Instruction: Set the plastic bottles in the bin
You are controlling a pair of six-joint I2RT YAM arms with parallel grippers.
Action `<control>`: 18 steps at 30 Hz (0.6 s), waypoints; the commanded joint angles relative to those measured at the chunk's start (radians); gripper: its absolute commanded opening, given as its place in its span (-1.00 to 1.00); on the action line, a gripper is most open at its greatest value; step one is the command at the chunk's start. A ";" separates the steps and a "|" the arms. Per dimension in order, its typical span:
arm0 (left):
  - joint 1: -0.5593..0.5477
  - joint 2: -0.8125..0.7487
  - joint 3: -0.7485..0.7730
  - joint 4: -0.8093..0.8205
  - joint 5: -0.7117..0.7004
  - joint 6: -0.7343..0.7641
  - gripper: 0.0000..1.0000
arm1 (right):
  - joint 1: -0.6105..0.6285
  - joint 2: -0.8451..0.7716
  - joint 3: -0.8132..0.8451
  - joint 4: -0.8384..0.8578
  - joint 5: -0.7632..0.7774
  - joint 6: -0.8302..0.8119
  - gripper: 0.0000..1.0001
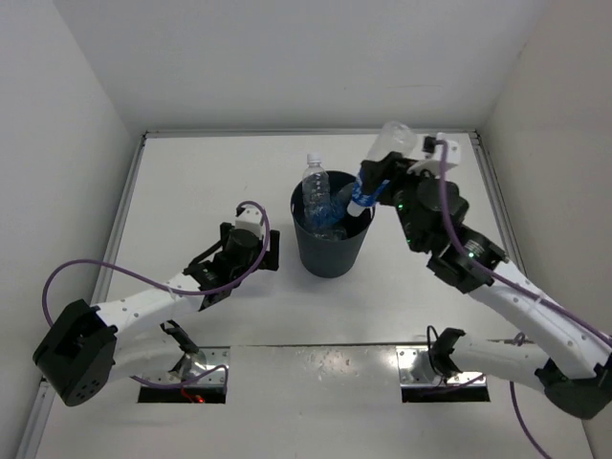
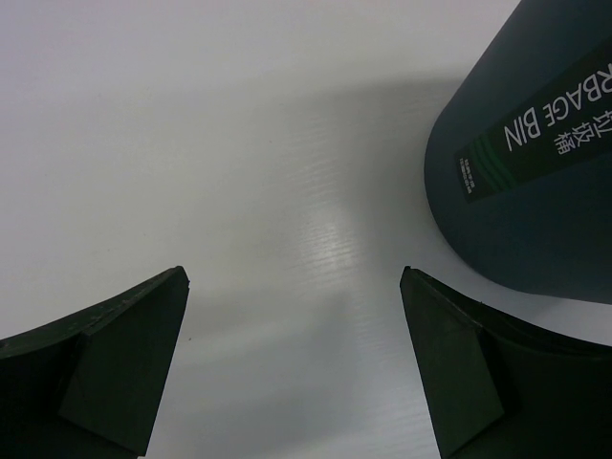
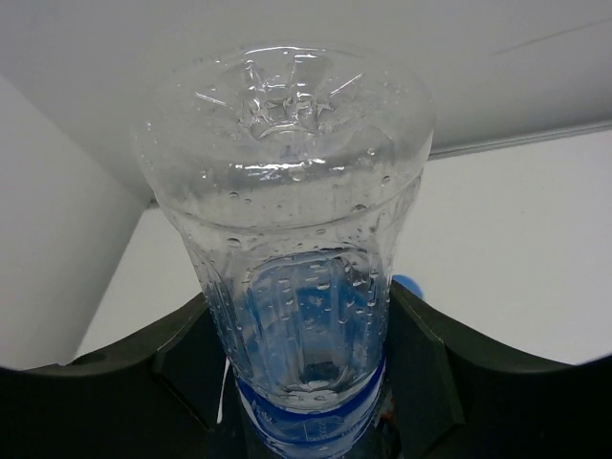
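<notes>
Top external: we judge this is the last bottle. Right gripper (image 1: 369,187) is clamped on a clear bottle (image 1: 386,148) and holds it over the right rim of the bin (image 1: 330,256).

Inside the bin we see 1 upright bottle (image 1: 315,188), its white cap (image 1: 312,158) poking above the rim. Beside it there is more clear plastic and some blue, probably 1 or 2 more bottles, but the view into the bin is too cluttered for a count. We see no bottles lying on the table (image 1: 191,182). So most of the job looks done, and only the release of this 1 is left.

The clear bottle is inverted and tilted. Its long axis runs from the base, high and toward the far right, down to the neck end, which points down-left into the bin mouth. The blue label (image 1: 359,198) sits at the low end, right at the rim. In the right wrist view the base (image 3: 287,124) faces the camera and the fingers (image 3: 430,373) pinch either side near the blue band.

Left gripper (image 1: 251,251) is spread wide and holds nothing. It sits low over the table, near the bin's left wall but apart from it.
</notes>
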 commanded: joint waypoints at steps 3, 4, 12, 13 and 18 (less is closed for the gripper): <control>0.008 -0.001 0.006 0.026 0.006 0.000 0.99 | 0.139 0.094 -0.008 0.131 0.116 -0.154 -0.33; 0.008 -0.001 0.006 0.026 0.006 0.000 0.99 | 0.149 0.107 -0.008 0.140 0.116 -0.154 -0.33; 0.008 -0.001 0.006 0.026 0.006 0.000 0.99 | 0.152 0.222 -0.076 0.119 0.121 -0.134 -0.02; 0.008 -0.001 0.006 0.035 0.006 0.000 0.99 | 0.152 0.231 -0.076 0.088 0.121 -0.134 0.20; 0.008 -0.001 -0.003 0.035 0.006 0.000 0.99 | 0.140 0.233 -0.010 0.037 0.112 -0.115 1.00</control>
